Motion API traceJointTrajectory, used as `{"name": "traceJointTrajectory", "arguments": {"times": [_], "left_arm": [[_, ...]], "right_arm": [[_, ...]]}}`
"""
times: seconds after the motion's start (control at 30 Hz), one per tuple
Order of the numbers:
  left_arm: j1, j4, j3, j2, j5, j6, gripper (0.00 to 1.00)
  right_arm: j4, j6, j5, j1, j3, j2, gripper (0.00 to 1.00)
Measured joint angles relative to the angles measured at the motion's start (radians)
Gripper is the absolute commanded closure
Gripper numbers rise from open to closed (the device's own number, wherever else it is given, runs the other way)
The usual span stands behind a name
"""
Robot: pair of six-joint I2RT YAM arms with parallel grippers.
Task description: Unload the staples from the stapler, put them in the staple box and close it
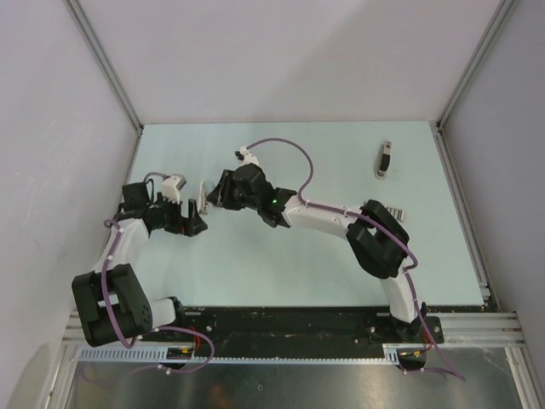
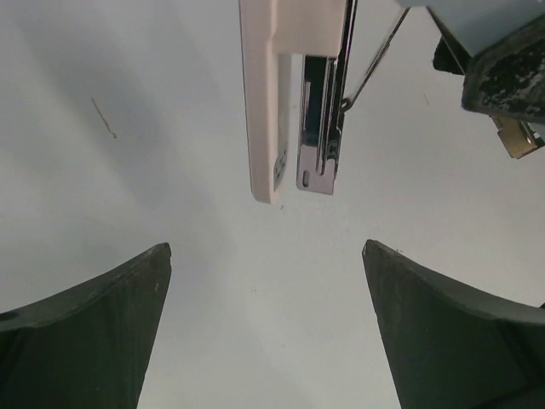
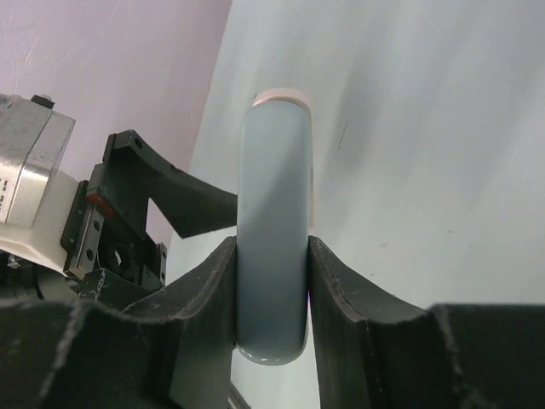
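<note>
I count one stapler [image 2: 271, 94], hinged open, its pale arm apart from the metal magazine; my right gripper [image 3: 272, 249] clamps its blue-grey body over the left-middle of the table [image 1: 324, 162]. My left gripper [image 2: 266, 247] gapes wide just beside it, holding nothing; one small dark tool [image 1: 385, 158] lies far right.

My right arm [image 1: 328, 220] stretches leftward over the pale green tabletop [image 1: 341, 162], and its jaws meet the small pale stapler [image 1: 202, 201]. My left arm [image 1: 123, 243] angles in from the left, jaws just beside the stapler. The staples [image 1: 397, 214], a short grey strip, lie by my right elbow. A dark-and-silver object [image 1: 385, 159] lies well apart, far right.
</note>
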Motion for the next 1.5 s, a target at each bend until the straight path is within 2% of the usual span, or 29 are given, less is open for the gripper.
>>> {"name": "traceJointTrajectory", "arguments": {"times": [0.47, 0.67, 0.97, 1.17, 1.33, 1.5], "left_arm": [[0.0, 0.0, -0.006, 0.019, -0.008, 0.324, 0.01], [0.0, 0.003, -0.033, 0.018, -0.001, 0.395, 0.01], [-0.001, -0.001, -0.045, 0.013, 0.028, 0.412, 0.01], [-0.002, 0.0, -0.037, 0.03, 0.034, 0.414, 0.13], [-0.002, 0.002, -0.035, 0.034, 0.036, 0.426, 0.34], [-0.002, 0.001, -0.035, 0.034, 0.046, 0.452, 0.41]], "right_arm": [[0.057, 0.053, -0.119, -0.041, -0.144, -0.022, 1.0], [0.092, 0.078, -0.149, -0.046, -0.144, -0.038, 1.0], [0.156, 0.122, -0.19, -0.042, -0.145, -0.052, 1.0], [0.175, 0.142, -0.215, -0.038, -0.164, -0.053, 1.0], [0.181, 0.158, -0.237, -0.037, -0.18, -0.053, 1.0], [0.196, 0.173, -0.248, -0.036, -0.181, -0.053, 1.0]]}}
